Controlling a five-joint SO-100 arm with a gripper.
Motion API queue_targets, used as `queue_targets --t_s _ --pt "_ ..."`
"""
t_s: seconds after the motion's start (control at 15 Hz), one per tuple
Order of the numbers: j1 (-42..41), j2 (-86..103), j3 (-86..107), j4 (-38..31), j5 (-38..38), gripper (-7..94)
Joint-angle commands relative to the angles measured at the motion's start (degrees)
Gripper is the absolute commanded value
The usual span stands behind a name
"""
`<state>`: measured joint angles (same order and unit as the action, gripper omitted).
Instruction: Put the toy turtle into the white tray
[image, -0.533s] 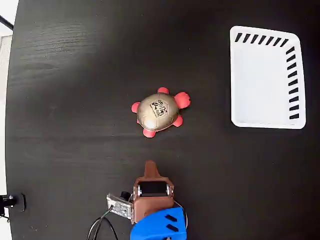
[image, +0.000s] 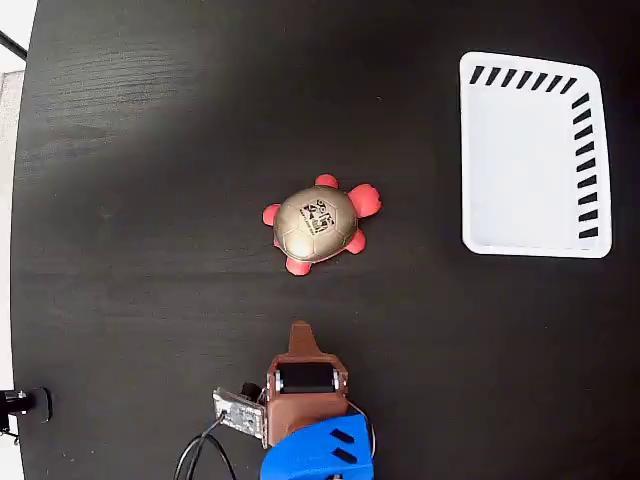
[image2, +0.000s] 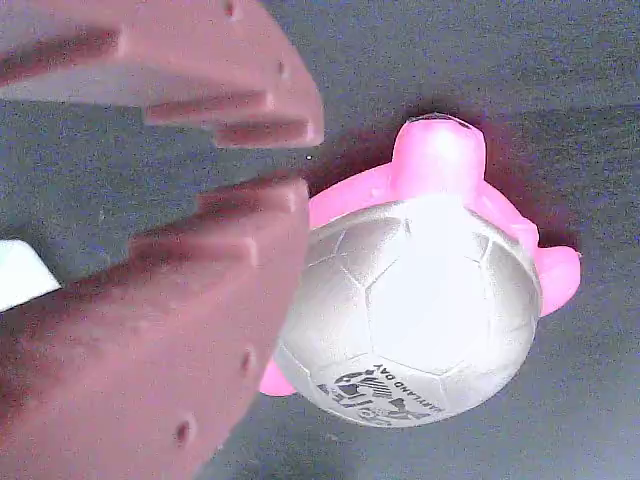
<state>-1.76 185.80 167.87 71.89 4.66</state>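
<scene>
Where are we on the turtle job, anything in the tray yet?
Nothing done: the white tray is empty. The toy turtle sits mid-table, untouched. The gripper is just short of it, holding nothing; its jaws look barely apart in the wrist view. Grasp, carry and drop all remain.

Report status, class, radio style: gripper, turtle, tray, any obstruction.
Gripper nearly closed, empty, short of the toy turtle. Turtle on the black table, not gripped. White tray empty, at right in the fixed view. Path clear.
</scene>
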Motion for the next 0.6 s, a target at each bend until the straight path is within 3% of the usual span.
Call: queue_targets --t_s 0.0,0.53 --pt "-0.3 0.6 -0.6 0.5 0.4 0" --pt "-0.8 0.6 -0.6 0.5 0.0 0"
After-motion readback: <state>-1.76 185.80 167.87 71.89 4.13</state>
